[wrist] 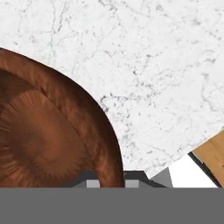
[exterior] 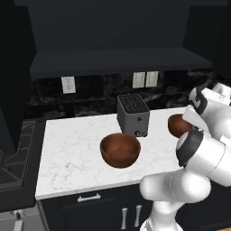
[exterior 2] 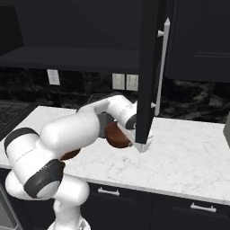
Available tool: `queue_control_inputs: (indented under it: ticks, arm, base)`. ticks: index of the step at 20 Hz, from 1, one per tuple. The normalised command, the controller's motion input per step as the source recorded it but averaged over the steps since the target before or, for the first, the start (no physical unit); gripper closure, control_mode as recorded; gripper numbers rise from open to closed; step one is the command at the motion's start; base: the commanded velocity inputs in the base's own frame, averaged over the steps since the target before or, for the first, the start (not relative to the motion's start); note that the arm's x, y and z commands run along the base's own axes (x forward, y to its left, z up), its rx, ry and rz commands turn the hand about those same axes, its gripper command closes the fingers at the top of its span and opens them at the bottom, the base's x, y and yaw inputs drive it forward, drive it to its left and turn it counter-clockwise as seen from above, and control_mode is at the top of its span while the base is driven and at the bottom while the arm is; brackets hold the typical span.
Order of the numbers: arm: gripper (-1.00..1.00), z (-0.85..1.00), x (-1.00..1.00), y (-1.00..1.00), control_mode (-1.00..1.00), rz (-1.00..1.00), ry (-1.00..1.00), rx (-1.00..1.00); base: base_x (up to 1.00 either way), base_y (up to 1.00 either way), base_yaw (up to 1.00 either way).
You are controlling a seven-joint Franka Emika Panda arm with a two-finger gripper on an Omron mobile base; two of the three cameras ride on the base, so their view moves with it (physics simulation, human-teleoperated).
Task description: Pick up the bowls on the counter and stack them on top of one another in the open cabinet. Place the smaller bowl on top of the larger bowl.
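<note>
You're barely started: your gripper [wrist: 112, 179] is pinching the rim of the smaller bowl [exterior: 179, 125] at mid right, while the larger bowl [exterior: 120, 150] sits centre frame on the counter [exterior: 72, 153]. Nothing's in the open cabinet [exterior: 117, 58] yet.

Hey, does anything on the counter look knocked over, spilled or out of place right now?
Nothing stands out. The larger bowl sits upright on the counter by the toaster. The smaller bowl has its rim between the shut tool's fingertips. No spills show.
</note>
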Motion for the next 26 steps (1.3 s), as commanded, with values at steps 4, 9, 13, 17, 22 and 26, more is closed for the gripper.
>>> queue_control_inputs:
  ticks: [4,9,13,17,22,26]
  arm:
    - [1.00,1.00,-0.83,0.39,-1.00,0.00,0.00,0.06]
    - [1.00,0.62,-0.26,0.92,-1.00,0.02,0.01,0.00]
    - [1.00,0.29,0.00,1.00,-1.00,0.05,0.01,0.00]
    - [1.00,0.22,0.00,1.00,-1.00,0.07,0.00,0.00]
    - [1.00,0.12,0.00,1.00,-1.00,0.11,0.07,0.00]
    - [1.00,-0.01,0.00,1.00,-1.00,0.16,0.21,-0.03]
  base:
    - [0.00,0.00,0.00]
    - [0.00,0.00,0.00]
    - [0.00,0.00,0.00]
    - [0.00,0.00,0.00]
    - [0.00,0.00,0.00]
    - [0.00,0.00,0.00]
